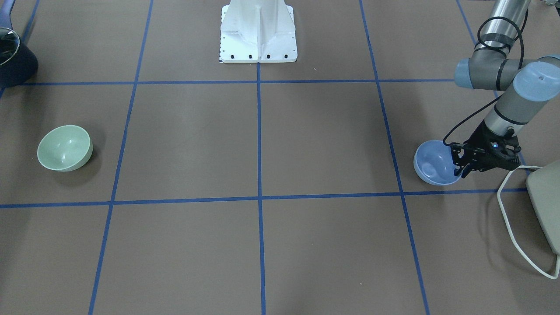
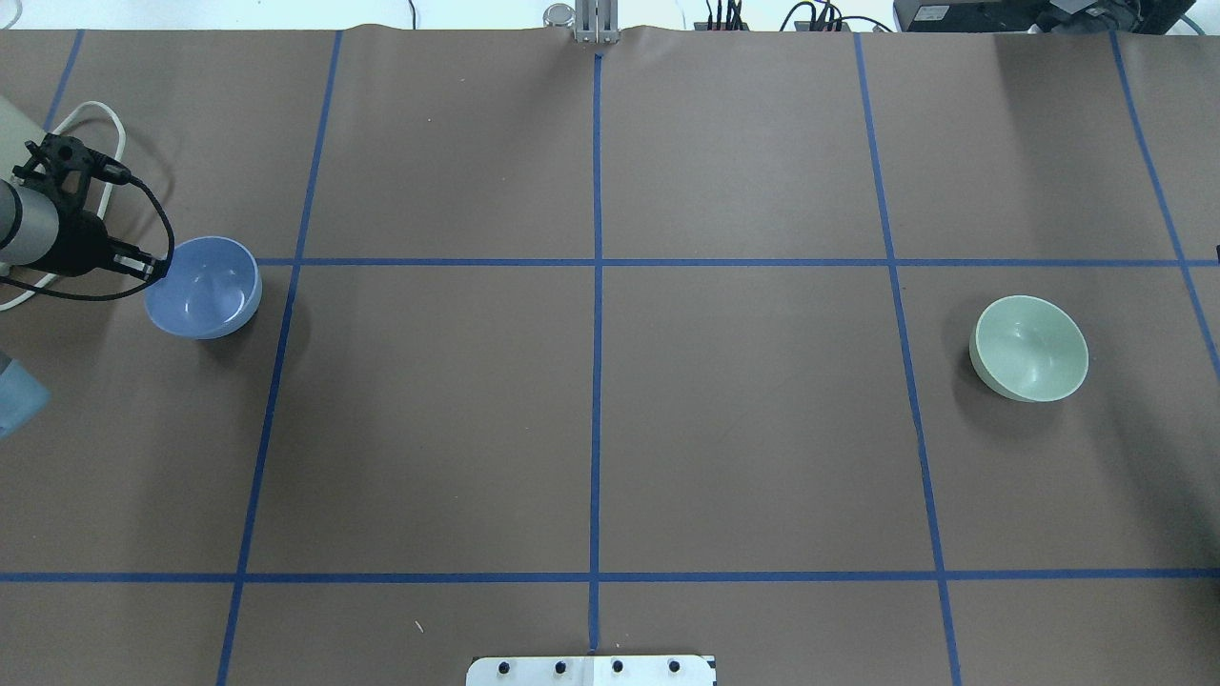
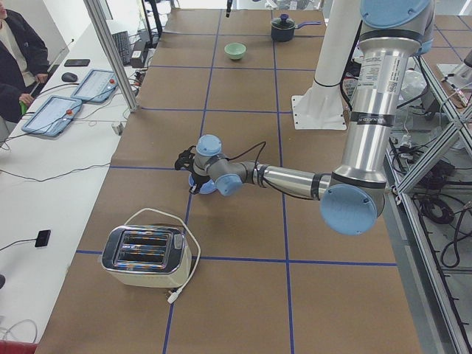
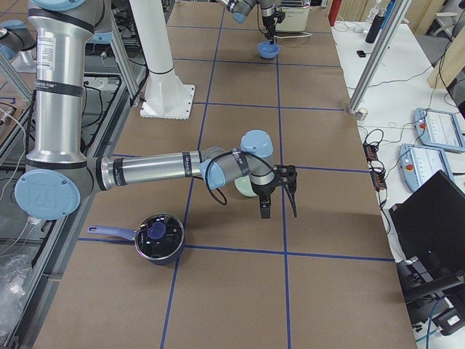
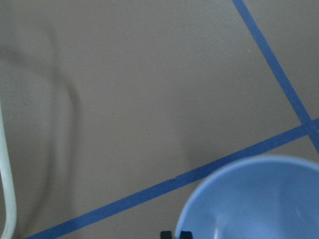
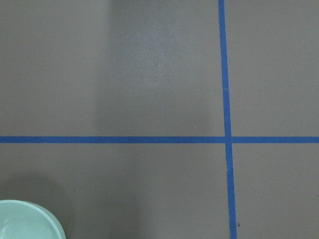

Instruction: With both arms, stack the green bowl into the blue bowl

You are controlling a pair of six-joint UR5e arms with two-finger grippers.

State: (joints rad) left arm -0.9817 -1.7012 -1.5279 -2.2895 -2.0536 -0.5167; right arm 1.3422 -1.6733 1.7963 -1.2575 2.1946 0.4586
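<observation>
Green bowl (image 2: pixel 1029 348): upright on the table, well out to the robot's right of the white pedestal (image 1: pixel 258 33). We see nothing in it and nothing touching it.

Blue bowl (image 2: pixel 203 286): upright, well out on the pedestal's other side, the robot's left. The two bowls are well apart, so nothing is stacked yet.

Left gripper (image 1: pixel 461 169): at the blue bowl's rim, on the side away from the pedestal. In the left wrist view the fingertips (image 5: pixel 185 234) sit narrow and close together right at the rim. We read this as a pinch on the rim (one finger looks inside and one outside in the front-facing view). The bowl appears to rest on the table, not lifted.

Right gripper (image 4: pixel 279 212): hangs just beside the green bowl, on the side away from the pedestal. It shows only in the side views, with its fingers wide open.

Progress, our judgement: early. The blue-bowl grasp looks made. Left to do: take the green bowl, bring the two bowls together, seat green inside blue, release.

Farther out from the pedestal: a toaster (image 3: pixel 144 256) past the blue bowl and a saucepan (image 4: pixel 158 238) past the green one.
</observation>
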